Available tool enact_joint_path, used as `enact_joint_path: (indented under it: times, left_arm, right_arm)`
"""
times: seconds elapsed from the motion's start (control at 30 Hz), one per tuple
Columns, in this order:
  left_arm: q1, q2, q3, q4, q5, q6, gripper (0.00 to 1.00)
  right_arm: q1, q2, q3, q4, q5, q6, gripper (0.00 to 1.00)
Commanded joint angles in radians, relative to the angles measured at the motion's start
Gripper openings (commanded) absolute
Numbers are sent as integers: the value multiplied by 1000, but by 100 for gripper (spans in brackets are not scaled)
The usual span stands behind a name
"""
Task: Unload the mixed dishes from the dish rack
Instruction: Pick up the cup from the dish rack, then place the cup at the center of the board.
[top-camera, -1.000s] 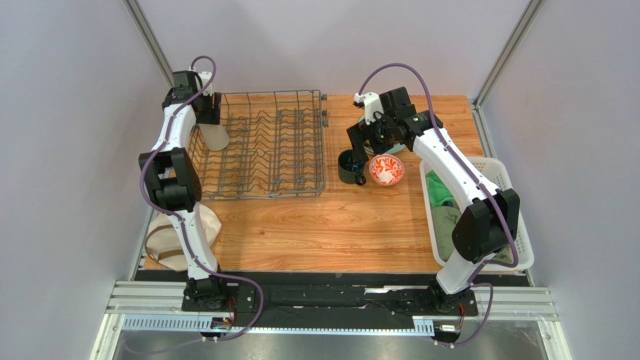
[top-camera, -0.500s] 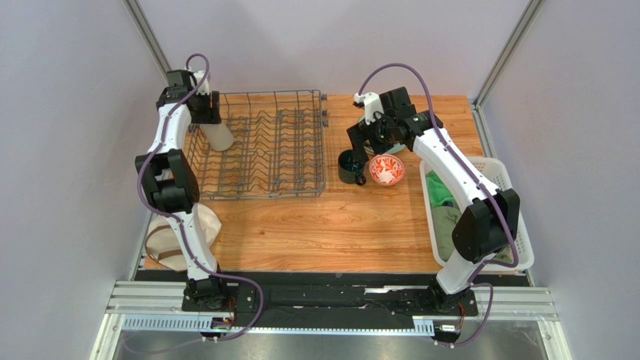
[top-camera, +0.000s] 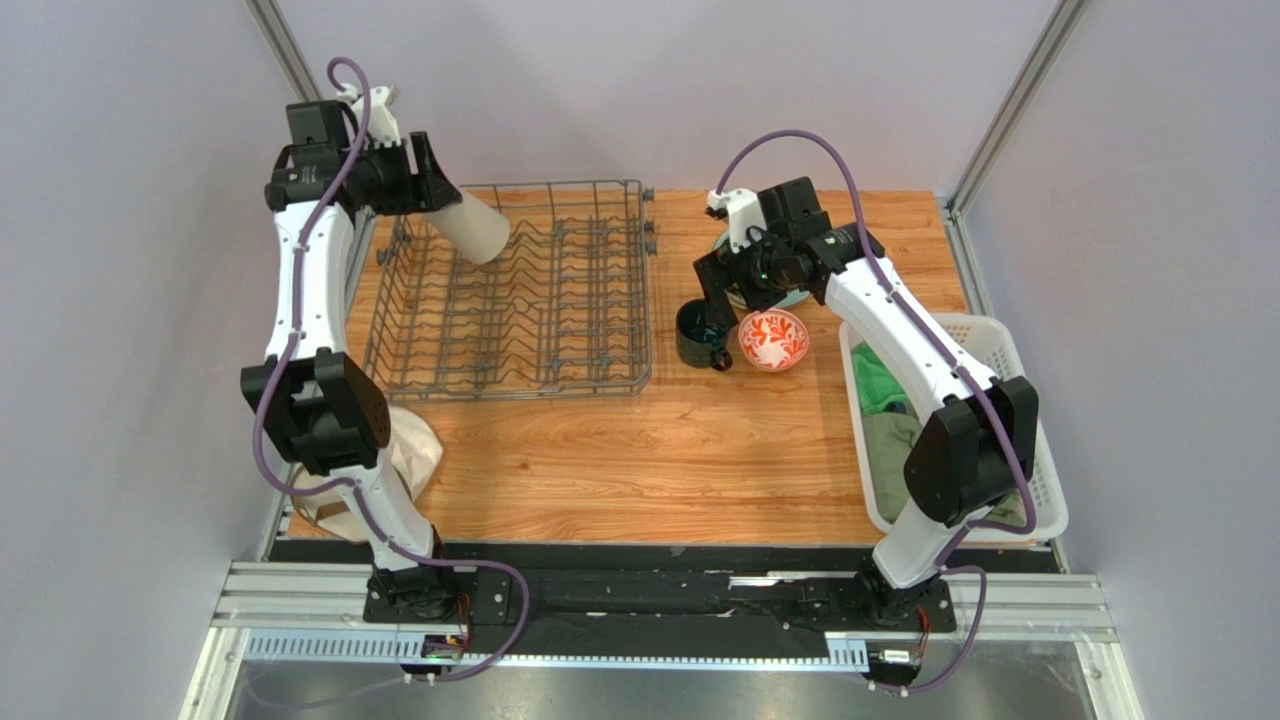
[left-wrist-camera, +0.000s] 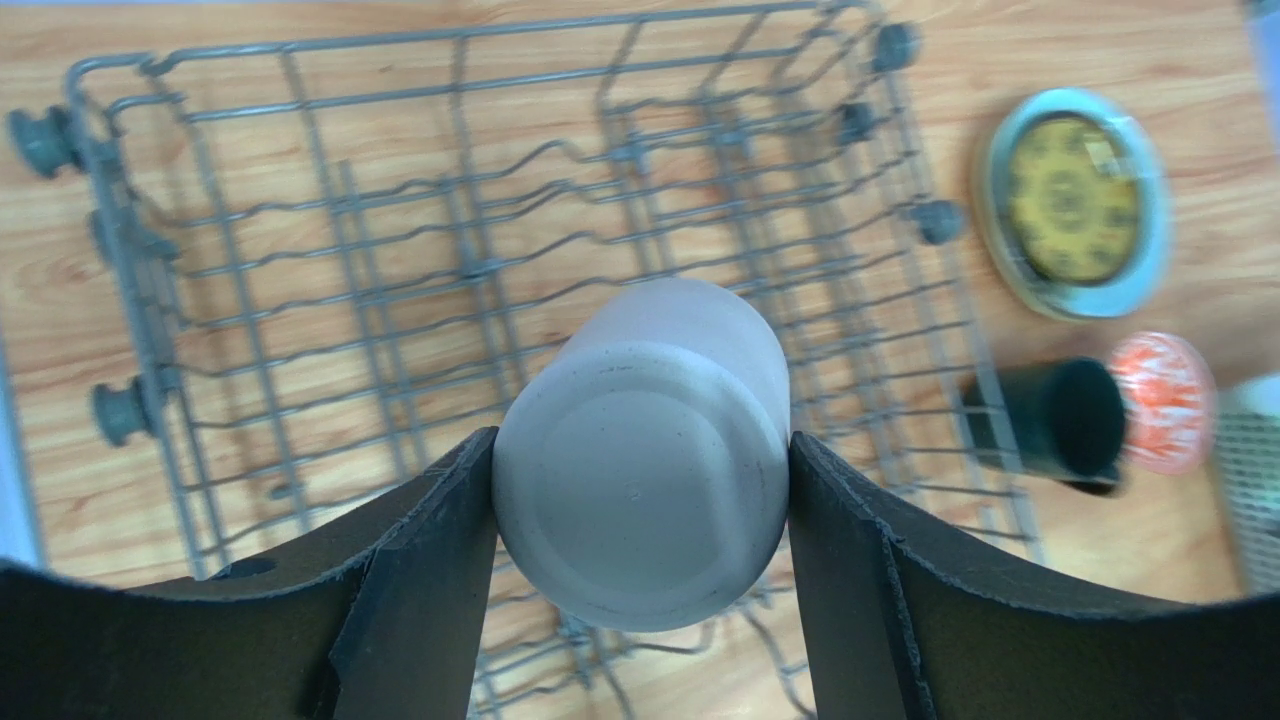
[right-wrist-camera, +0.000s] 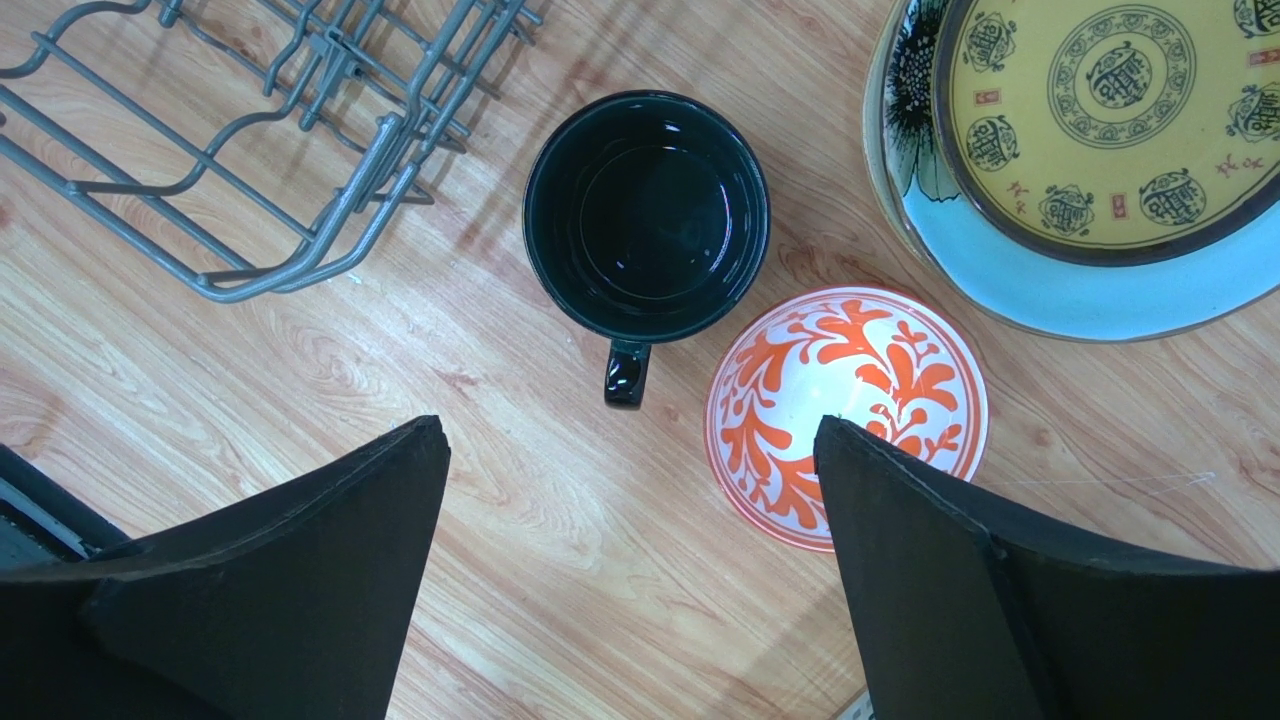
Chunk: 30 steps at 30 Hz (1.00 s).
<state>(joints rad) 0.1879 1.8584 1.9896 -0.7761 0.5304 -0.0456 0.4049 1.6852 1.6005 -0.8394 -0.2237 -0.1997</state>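
Observation:
My left gripper (top-camera: 446, 200) is shut on the base of the beige handleless cup (left-wrist-camera: 646, 495). It holds the cup (top-camera: 478, 228) tilted in the air over the far left corner of the grey wire dish rack (top-camera: 526, 308). No dishes show in the rack (left-wrist-camera: 376, 285). My right gripper (right-wrist-camera: 631, 435) hangs open over the table with nothing between its fingers. Just beyond it are the dark green mug (right-wrist-camera: 646, 215) and the red-and-white bowl (right-wrist-camera: 846, 413). The yellow patterned plate (right-wrist-camera: 1112, 105) lies on a pale green plate (right-wrist-camera: 1052, 300) right of the rack.
A white slotted basket (top-camera: 1037, 450) holding green cloths (top-camera: 887, 420) stands at the right edge. A cream cloth bag lies at the near left corner, partly behind the left arm. Cage posts rise at both far corners.
The left arm has raised the cup out of the rack's far left corner and tipped it to the right. The right arm has stayed in place.

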Motion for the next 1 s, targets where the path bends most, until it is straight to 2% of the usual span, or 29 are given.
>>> enact_joint_path:
  times: [0.0,0.23,0.43,0.5,0.63,0.77,0.83,0.97]
  left_arm:
    - [7,-131,-15,-5,193,-102,8]
    - [10,-266,-221,172,544,-279,0]
    - [12,-335,-386,359,721,-478,0]
    - [12,-361,-454,472,765,-546,0]
    - [10,-406,-578,713,793,-776,0]
    - [10,-448,-704,985,795,-931,0]
    - [12,-465,-745,1085,789,-1026,0]
    - [10,-508,-869,1393,754,-1204,0]
  right_arm:
    - [3,-30,4,39,-37,-7,97]
    - [-5,-56,-23,98,-167,48,95]
    - [-24,-128,-177,337,-351,144,89]
    - [-28,-163,-241,449,-414,181,89]
    - [-29,-222,-344,652,-506,301,86]
    - [-28,-280,-444,927,-546,442,85]
    - [-28,-295,-473,985,-546,508,85]
    - [-28,-295,-496,1098,-542,597,85]
